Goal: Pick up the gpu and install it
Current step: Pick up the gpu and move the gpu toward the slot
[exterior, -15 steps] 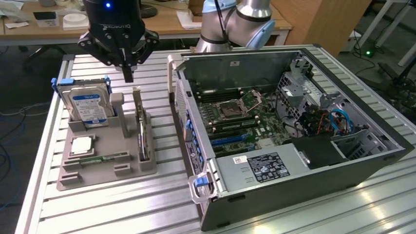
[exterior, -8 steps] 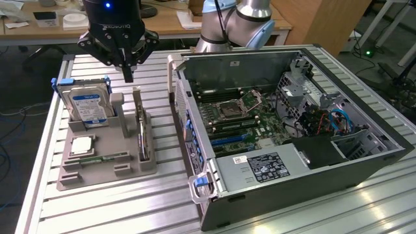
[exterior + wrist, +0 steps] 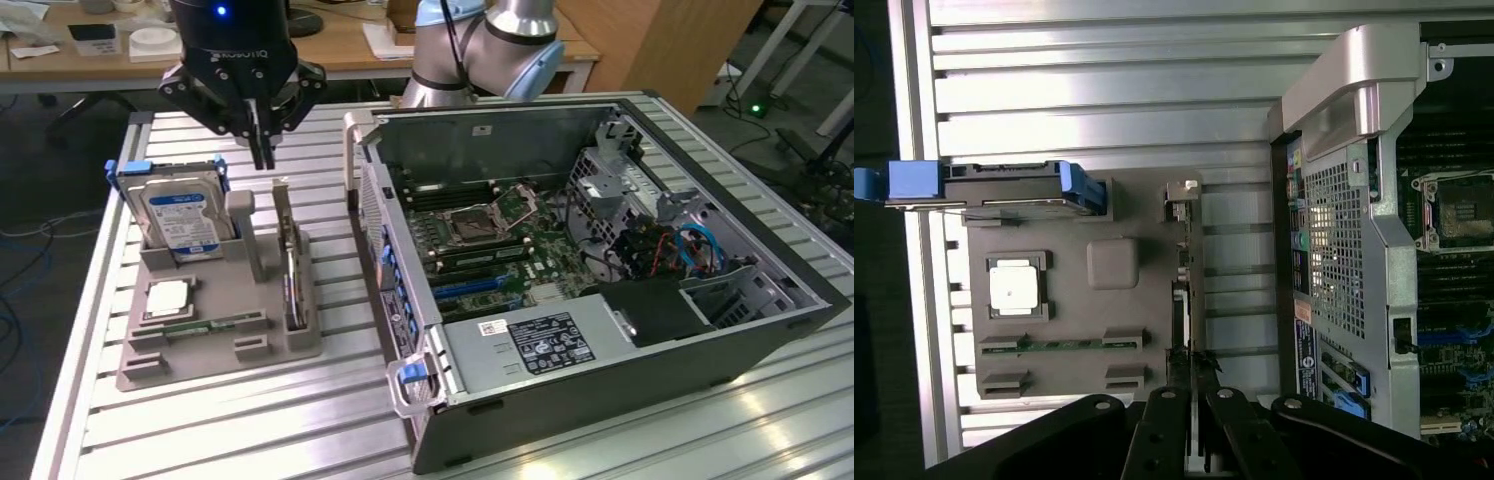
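Exterior view: the gripper [image 3: 263, 160] hangs point-down over the far end of a grey holder tray [image 3: 200, 362] that lies on a slatted metal table [image 3: 267, 425]. Its two fingers appear to be drawn together at the tips, with at most a sliver of space between them, and they hold nothing. The wrist view shows the same gripper [image 3: 1189, 362] with its dark fingers [image 3: 1166, 405] converging to a narrow point.

The gpu [image 3: 286, 252] stands on its long edge in a slot of the tray. It sits just below the fingertips, at roughly 5 o'clock from them, and is not touched by them. In the wrist view the gpu [image 3: 1182, 300] appears edge-on as a thin strip in line with the fingertips, its far end bearing its metal bracket.

Other parts in the tray:
- A hard drive [image 3: 180, 215] with a blue-and-white label stands upright at 9 o'clock from the gpu [image 3: 1004, 185].
- A square processor chip [image 3: 167, 298] lies flat at 6 o'clock from the hard drive [image 3: 1016, 287].
- A narrow green memory strip [image 3: 214, 325] lies just beside the chip, nearer the camera [image 3: 1059, 345].

An open computer case [image 3: 601, 405] lies on its side at 3 o'clock from the tray, well apart from the gripper, with its green main board [image 3: 494, 235] and silver power supply [image 3: 534, 345] exposed. Its perforated rear panel [image 3: 1344, 230] shows in the wrist view.
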You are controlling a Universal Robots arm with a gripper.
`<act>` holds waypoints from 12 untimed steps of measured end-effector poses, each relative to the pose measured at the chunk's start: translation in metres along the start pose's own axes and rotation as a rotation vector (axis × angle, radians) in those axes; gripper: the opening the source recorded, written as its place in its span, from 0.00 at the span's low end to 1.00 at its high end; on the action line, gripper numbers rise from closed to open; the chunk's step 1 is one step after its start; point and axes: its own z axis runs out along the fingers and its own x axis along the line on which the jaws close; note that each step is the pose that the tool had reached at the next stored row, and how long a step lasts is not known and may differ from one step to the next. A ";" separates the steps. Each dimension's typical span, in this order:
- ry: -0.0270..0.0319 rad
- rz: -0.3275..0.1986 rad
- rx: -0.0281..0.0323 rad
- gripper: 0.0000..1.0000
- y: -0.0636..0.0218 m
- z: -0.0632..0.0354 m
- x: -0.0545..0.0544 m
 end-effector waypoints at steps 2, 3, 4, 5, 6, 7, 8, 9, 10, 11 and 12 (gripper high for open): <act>0.0000 0.000 0.0001 0.23 0.0000 0.0000 0.000; 0.0000 0.000 0.0000 0.23 0.0000 0.0000 0.000; -0.0001 0.000 0.0000 0.29 0.0000 0.0000 0.000; 0.0000 0.000 0.0000 0.35 0.0000 0.0000 0.000; 0.0000 0.000 0.0000 0.41 0.0000 0.0000 0.000; 0.0000 0.000 0.0000 0.41 0.0000 0.0000 0.000; 0.0000 0.000 0.0000 0.41 0.0000 0.0000 0.000; -0.0001 0.000 0.0000 0.47 0.0000 0.0000 0.000; 0.0000 0.000 0.0001 0.47 0.0000 0.0000 0.000; 0.0000 0.000 0.0000 0.47 0.0000 0.0000 0.000; -0.0001 0.000 0.0000 0.47 0.0000 0.0000 0.000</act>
